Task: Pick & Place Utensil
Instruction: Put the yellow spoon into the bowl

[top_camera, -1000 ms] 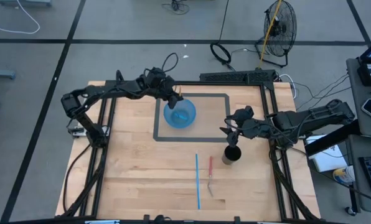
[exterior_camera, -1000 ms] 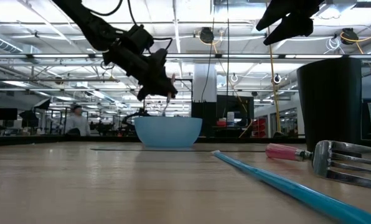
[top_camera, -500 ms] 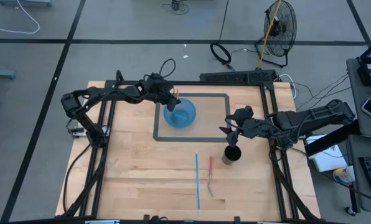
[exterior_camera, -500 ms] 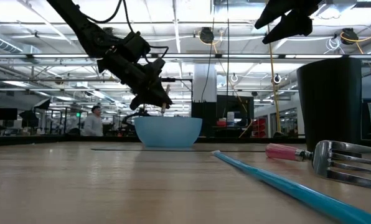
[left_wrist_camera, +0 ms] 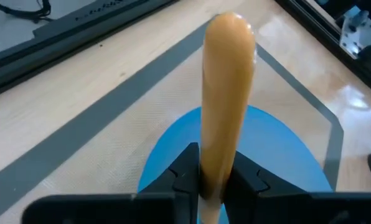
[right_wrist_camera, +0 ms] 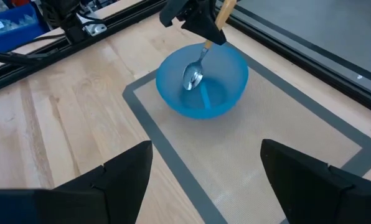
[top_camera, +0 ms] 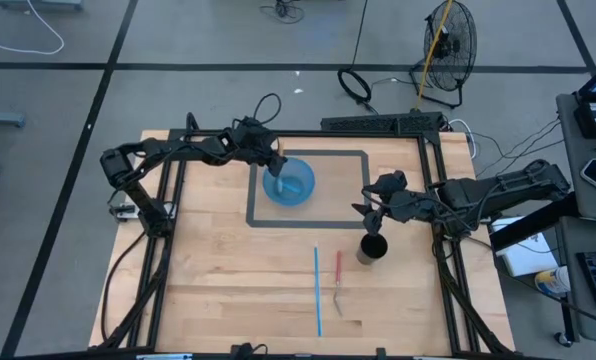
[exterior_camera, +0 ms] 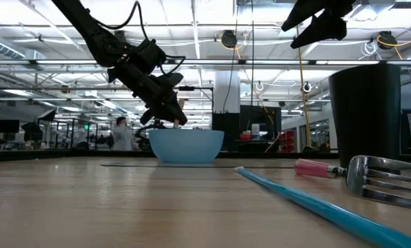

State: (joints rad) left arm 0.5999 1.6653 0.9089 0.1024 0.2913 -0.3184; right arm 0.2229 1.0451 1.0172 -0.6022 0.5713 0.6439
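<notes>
The left hand (top_camera: 275, 160) is clenched on the orange handle of a spoon (right_wrist_camera: 197, 68) and sits over the far-left rim of the blue bowl (top_camera: 289, 183). The spoon slopes down, its metal head inside the bowl, above the bottom. The bowl stands in the left part of a grey-taped rectangle (top_camera: 356, 222) on the table (top_camera: 218, 280); the rest of the rectangle is bare.

The right hand (top_camera: 368, 213) hangs released, fingers spread, just above a black cup (top_camera: 374, 247) outside the rectangle's near-right corner.

A blue straw (top_camera: 317, 290) and a red-handled fork (top_camera: 337, 282) lie side by side on open wood, near the cup.
</notes>
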